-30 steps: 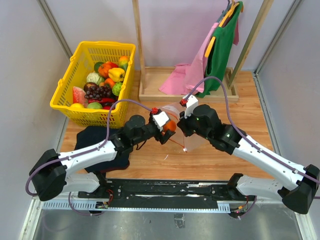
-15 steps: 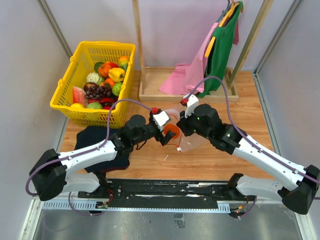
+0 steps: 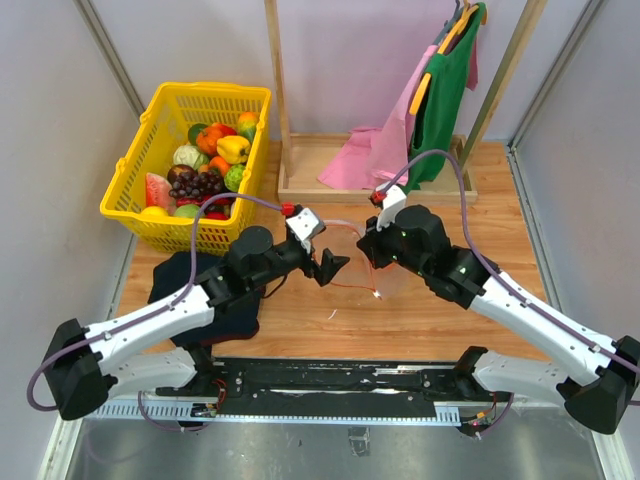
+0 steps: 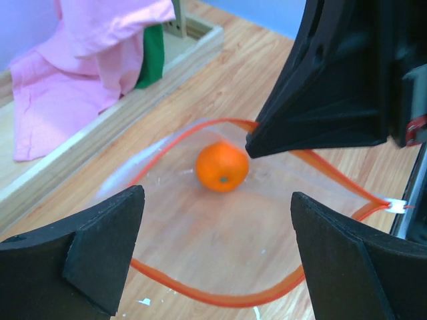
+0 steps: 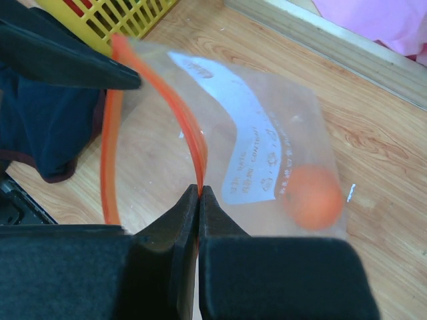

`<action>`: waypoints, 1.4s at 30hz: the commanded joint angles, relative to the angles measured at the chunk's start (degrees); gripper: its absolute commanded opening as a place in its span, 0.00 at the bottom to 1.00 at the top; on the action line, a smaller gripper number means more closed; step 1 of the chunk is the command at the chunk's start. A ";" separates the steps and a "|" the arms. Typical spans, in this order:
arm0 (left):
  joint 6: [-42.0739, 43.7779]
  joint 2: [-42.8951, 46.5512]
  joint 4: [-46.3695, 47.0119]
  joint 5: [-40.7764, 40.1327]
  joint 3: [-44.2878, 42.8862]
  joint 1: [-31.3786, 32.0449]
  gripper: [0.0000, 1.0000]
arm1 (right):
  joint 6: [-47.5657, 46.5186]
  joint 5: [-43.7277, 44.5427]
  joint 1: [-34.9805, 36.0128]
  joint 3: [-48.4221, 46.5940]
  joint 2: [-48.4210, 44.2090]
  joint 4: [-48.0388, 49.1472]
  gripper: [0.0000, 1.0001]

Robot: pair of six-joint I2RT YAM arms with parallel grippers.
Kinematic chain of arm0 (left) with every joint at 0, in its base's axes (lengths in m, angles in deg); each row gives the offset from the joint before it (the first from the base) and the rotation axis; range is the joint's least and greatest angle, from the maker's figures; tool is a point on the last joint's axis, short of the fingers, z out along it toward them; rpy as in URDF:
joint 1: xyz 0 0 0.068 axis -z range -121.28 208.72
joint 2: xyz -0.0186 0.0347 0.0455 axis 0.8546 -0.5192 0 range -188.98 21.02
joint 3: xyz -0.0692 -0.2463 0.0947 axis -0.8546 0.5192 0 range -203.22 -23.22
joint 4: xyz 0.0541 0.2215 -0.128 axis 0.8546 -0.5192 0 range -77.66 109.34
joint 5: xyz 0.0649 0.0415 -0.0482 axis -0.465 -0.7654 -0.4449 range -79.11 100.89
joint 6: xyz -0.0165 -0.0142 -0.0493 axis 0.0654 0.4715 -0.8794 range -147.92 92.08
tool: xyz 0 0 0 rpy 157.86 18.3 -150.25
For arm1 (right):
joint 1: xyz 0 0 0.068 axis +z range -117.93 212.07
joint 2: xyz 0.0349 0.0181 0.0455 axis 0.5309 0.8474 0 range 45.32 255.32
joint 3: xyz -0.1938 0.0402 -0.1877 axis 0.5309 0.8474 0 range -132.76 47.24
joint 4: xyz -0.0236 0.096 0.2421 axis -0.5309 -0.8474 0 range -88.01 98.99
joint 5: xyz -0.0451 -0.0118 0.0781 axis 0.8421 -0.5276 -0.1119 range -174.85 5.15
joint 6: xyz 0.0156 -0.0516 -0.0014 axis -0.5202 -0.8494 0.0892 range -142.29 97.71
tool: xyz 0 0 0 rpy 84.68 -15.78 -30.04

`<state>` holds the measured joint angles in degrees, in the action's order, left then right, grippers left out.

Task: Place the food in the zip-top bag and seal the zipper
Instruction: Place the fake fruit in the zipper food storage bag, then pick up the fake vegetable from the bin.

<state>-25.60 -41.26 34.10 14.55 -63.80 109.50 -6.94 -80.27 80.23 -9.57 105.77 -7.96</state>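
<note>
Right end effector (image 5: pixel 200 193) pinches only the zipper (image 5: pixel 189 130), left end effector (image 3: pixel 331 267) spread empty at its 9 o'clock: zip-top bag (image 5: pixel 267 113) may sag and spill the orange (image 4: pixel 222 166).

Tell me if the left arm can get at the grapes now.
Probably yes: the left gripper is open and empty, and the grapes lie uncovered atop the yellow basket nearby.

Between left tool (image 3: pixel 329 268) and right tool (image 3: pixel 371 250): bag (image 5: pixel 260 127), mouth toward left tool, zipper (image 5: pixel 192 137) pinched in right tool's tips. Inside bag, ahead of left tool: fruit (image 4: pixel 222 166). Behind and left of left tool: basket (image 3: pixel 190 236) of food (image 3: pixel 205 165). Behind right tool: clothes rack (image 3: pixel 320 192). Under left arm (image 3: pixel 150 315), on surface (image 3: pixel 420 315): cloth (image 3: pixel 185 280).
</note>
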 commanded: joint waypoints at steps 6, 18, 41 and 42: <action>-8.42 7.22 -13.20 -10.80 -8.54 0.54 0.94 | 2.52 1.63 -3.21 2.02 -1.63 1.34 0.01; -9.61 5.01 -34.39 -24.83 -23.64 -6.60 0.99 | 0.73 3.33 -3.45 2.87 -1.71 1.28 0.01; -19.35 -12.90 -57.80 -8.37 -36.81 -48.91 0.99 | -1.29 3.14 -3.65 3.65 -1.75 1.53 0.01; -19.45 -13.85 -57.78 -7.96 -36.95 -49.01 0.99 | -1.29 3.11 -3.62 3.63 -1.75 1.55 0.01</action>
<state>-43.72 -51.80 -19.03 1.70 -98.77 61.27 -7.37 -77.78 77.41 -6.80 104.76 -7.44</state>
